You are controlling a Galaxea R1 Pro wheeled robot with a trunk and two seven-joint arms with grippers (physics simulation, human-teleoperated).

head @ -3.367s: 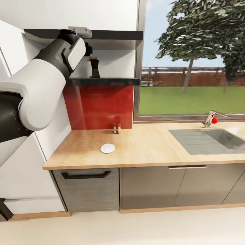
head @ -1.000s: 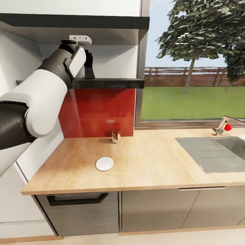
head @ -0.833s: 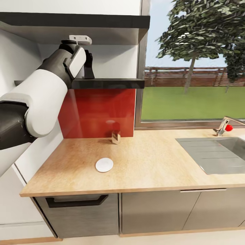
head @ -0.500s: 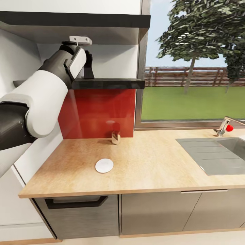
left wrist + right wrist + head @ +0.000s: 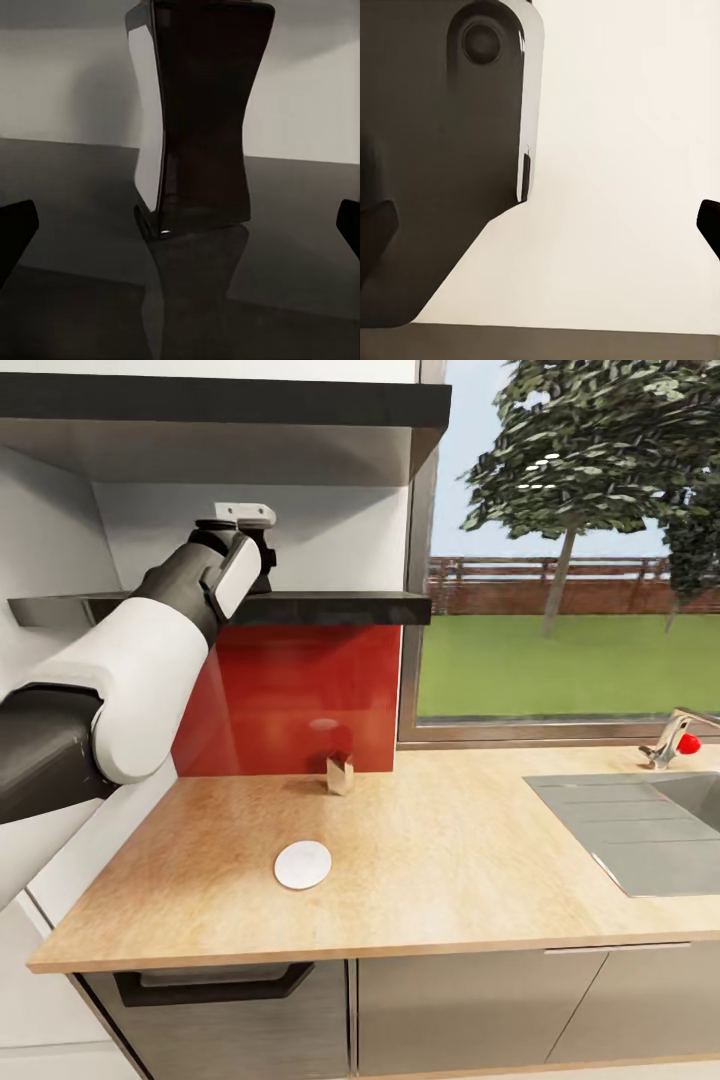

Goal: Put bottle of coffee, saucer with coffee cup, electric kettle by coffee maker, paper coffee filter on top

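Two wide-spread fingers of the left gripper (image 5: 181, 229) framed the bottle of coffee (image 5: 199, 112) in the left wrist view, one dark tip at each edge and neither touching it. The bottle stood upright on the dark shelf (image 5: 330, 607), its cap cut off by the frame. Compared with a few seconds ago the whole head view had shifted, so the robot had drawn closer to the counter. The left arm (image 5: 140, 660) had also reached further in, and its wrist now hid the bottle that had shown plainly on the shelf. I judged the approach nearly done, with closing on the bottle the step still to come.

Further right and nearer, the saucer (image 5: 302, 864) lay flat on the kitchen countertop (image 5: 450, 860), with no cup on it. A small brownish block (image 5: 340, 772) stood at the far edge by the red panel; what it was could not be told. At the far right, the sink (image 5: 640, 830) held nothing in the part that showed. The right gripper (image 5: 541, 225) also stood spread wide, holding nothing
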